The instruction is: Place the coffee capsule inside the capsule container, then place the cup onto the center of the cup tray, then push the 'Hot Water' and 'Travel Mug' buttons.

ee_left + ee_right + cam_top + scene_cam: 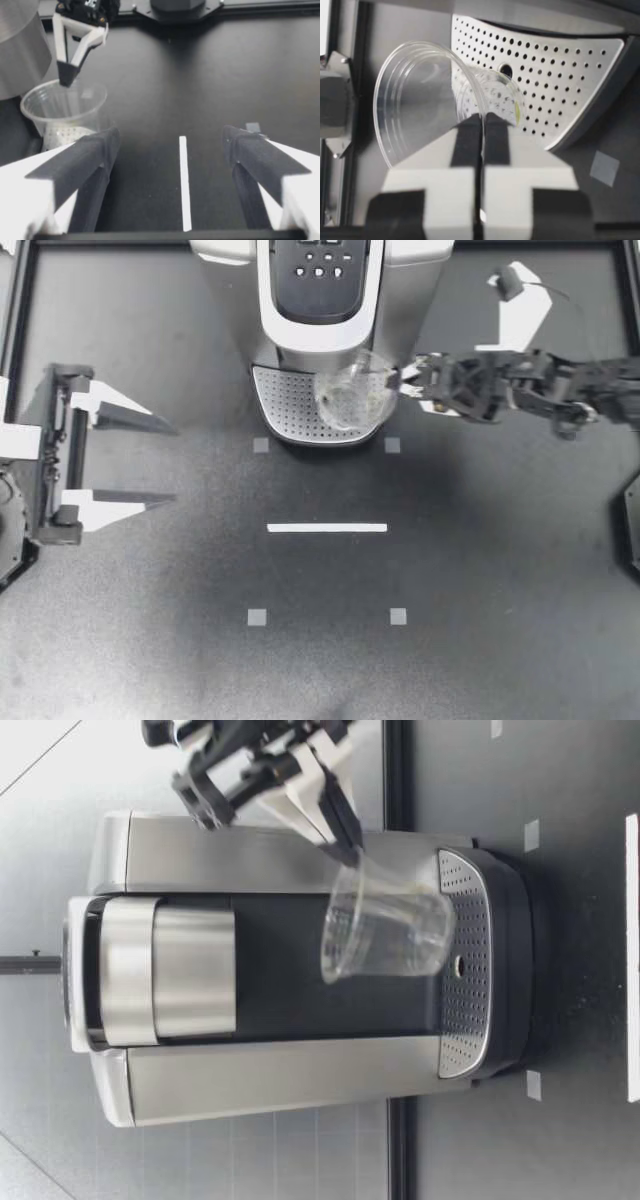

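The coffee machine [325, 300] stands at the back centre, its button panel [320, 265] facing up. A clear plastic cup [352, 392] is over the right part of the perforated cup tray [290, 405]. My right gripper [405, 385] is shut on the cup's rim from the right. From table height the cup [385, 925] leans slightly, its base at the tray [465, 980], with my right gripper [345, 840] pinching the rim. The right wrist view has the gripper [481, 120] closed over the cup wall [420, 105]. My left gripper [150, 460] stands open and holds nothing. No capsule is visible.
A white tape line [327, 528] lies in front of the machine, with small grey square markers [257, 617] around it. A black frame [20, 320] borders the table. In the left wrist view the cup [62, 112] is ahead of the left finger [85, 160].
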`<state>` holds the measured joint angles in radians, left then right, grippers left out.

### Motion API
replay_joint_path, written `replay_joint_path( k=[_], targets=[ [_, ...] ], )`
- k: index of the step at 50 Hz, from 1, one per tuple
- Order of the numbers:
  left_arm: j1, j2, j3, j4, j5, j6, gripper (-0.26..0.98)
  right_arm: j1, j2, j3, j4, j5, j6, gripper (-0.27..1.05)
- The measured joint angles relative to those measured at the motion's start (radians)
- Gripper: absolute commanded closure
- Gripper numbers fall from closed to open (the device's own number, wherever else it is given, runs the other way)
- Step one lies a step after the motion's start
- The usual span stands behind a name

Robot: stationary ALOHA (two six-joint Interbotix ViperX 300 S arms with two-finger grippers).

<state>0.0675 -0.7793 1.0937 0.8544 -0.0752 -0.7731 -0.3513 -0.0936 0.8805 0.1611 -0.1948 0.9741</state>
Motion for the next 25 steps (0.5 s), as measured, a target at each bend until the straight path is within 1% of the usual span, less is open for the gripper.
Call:
replay_joint_path(
  k=[11, 25],
  targets=[
    [0.000, 0.002, 0.008, -0.005, 0.000, -0.002, -0.04, 0.000, 0.041, -0.043, -0.002, -0.009, -0.003, 0.78],
    [0.000, -0.003, 0.008, -0.009, 0.000, 0.000, -0.04, 0.000, 0.074, -0.058, -0.003, -0.014, -0.006, 0.77]
  ],
)
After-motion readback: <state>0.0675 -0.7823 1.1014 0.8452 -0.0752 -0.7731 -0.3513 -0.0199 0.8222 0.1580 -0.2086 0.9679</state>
